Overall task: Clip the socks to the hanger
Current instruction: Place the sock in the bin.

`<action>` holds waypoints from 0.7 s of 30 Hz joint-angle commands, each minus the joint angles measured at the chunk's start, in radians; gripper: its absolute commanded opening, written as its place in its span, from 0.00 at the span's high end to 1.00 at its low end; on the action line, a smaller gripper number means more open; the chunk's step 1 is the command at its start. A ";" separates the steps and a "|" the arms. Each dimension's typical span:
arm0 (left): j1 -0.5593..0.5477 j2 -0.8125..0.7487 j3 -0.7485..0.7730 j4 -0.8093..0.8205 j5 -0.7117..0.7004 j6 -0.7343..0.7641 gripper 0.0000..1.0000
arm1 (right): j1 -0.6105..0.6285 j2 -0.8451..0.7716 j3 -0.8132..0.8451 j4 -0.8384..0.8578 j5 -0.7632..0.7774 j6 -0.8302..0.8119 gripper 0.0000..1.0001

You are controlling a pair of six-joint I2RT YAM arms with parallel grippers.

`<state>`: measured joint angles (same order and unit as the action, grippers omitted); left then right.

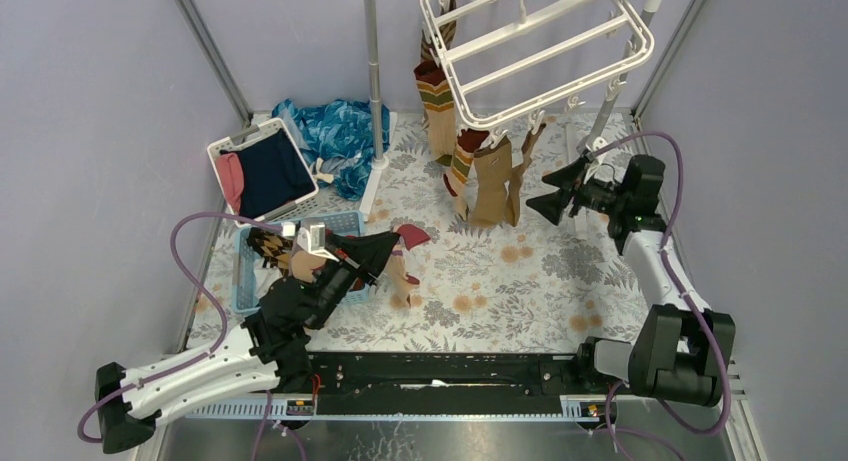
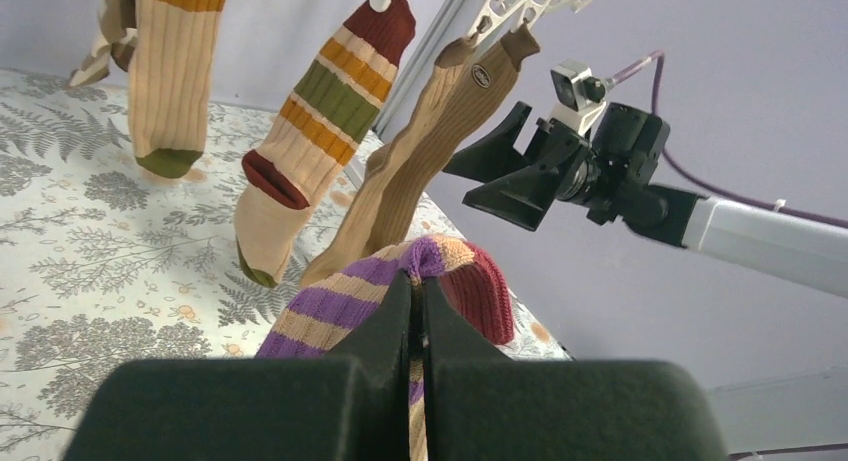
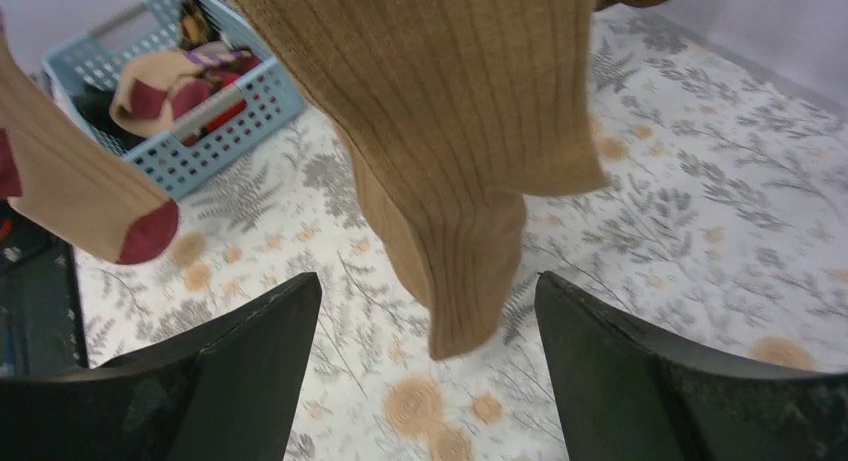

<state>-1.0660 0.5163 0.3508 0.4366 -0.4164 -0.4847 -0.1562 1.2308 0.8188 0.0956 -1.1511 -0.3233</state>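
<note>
Beside the basket [image 1: 240,276], left fingers [image 2: 385,321] clamp a purple-striped sock [image 2: 330,306] by a thin fold; right fingers [image 3: 230,371] gape wide near the hanger [image 1: 565,89]. That fold could slip out mid-carry.

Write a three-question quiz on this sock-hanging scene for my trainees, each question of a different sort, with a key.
1. True or false: the right gripper has its fingers shut on a sock.
2. What does the left gripper hold? A) a purple-striped sock B) a glove C) a spoon
3. Fill in: the plain brown socks hang clipped to the white ____.
Key: 1 false; 2 A; 3 hanger.
</note>
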 commanded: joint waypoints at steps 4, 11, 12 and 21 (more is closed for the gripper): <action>-0.005 -0.015 0.076 -0.079 -0.073 0.062 1.00 | 0.094 0.022 -0.116 0.657 -0.034 0.507 0.14; -0.005 0.015 0.234 -0.334 -0.301 0.100 1.00 | 0.098 -0.025 0.149 -0.355 0.085 -0.151 0.00; -0.005 0.029 0.264 -0.376 -0.350 0.106 1.00 | 0.097 -0.039 0.149 -0.393 0.093 -0.184 0.00; -0.005 0.147 0.421 -0.572 -0.811 0.259 1.00 | 0.096 -0.098 0.209 -0.638 0.181 -0.336 0.00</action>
<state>-1.0664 0.6319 0.7242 -0.0216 -0.9451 -0.3340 -0.0635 1.1622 0.9680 -0.3729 -1.0172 -0.5480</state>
